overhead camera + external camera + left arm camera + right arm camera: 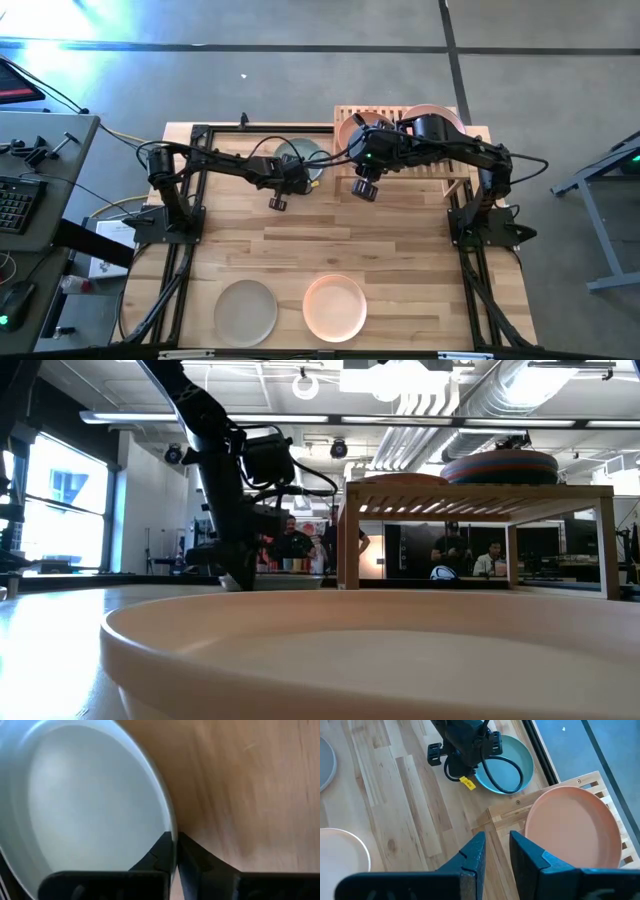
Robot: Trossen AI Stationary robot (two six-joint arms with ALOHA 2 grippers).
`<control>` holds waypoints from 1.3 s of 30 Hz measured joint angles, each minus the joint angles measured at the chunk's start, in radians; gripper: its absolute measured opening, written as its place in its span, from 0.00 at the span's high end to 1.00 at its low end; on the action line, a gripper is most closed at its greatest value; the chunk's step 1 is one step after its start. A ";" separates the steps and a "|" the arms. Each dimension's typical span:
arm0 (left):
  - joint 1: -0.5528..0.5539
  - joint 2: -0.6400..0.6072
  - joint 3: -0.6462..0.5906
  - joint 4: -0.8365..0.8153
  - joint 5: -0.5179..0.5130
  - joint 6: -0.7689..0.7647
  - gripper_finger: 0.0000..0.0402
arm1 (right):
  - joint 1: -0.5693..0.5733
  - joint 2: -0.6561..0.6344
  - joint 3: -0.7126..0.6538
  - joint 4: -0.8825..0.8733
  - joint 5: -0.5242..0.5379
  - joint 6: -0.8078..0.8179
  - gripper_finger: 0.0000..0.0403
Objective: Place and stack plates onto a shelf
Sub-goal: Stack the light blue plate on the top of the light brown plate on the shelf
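a pale blue plate lies flat on the surface just beside the slatted wooden shelf. on the shelf sit a single pink plate and, beside it, a stack of plates. near the front edge lie a beige-grey plate and a peach plate, side by side.

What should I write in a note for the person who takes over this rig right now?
Left pincer: shut on the rim of the pale blue plate, on the table beside the shelf.
Right pincer: open, empty, above the shelf's edge next to the peach plate.
Done: peach plate lies on the shelf's left half; a stack of plates is on its right half.
Left: shelve the pale blue plate, then the grey plate and the light pink plate at the table's near edge.
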 joint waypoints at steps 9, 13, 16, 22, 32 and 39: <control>0.000 -0.002 0.069 -0.108 -0.001 -0.057 0.99 | 0.000 0.000 0.000 0.000 0.000 0.002 0.84; 0.000 -0.003 0.126 -0.181 -0.001 -0.092 1.00 | 0.000 0.000 0.000 0.000 0.000 0.000 0.84; 0.000 -0.003 0.159 -0.237 -0.001 -0.132 1.00 | 0.000 0.000 0.000 0.000 0.000 -0.001 0.84; 0.000 -0.003 0.212 -0.375 -0.002 -0.220 1.00 | 0.000 0.000 0.000 0.000 0.000 -0.001 0.84; 0.013 -0.101 0.217 -0.479 -0.008 -0.300 1.00 | 0.000 0.000 0.000 -0.001 0.000 -0.028 0.84; 0.017 -0.259 0.217 -0.480 -0.097 -0.305 1.00 | -0.001 0.000 0.000 -0.003 0.068 -0.018 0.84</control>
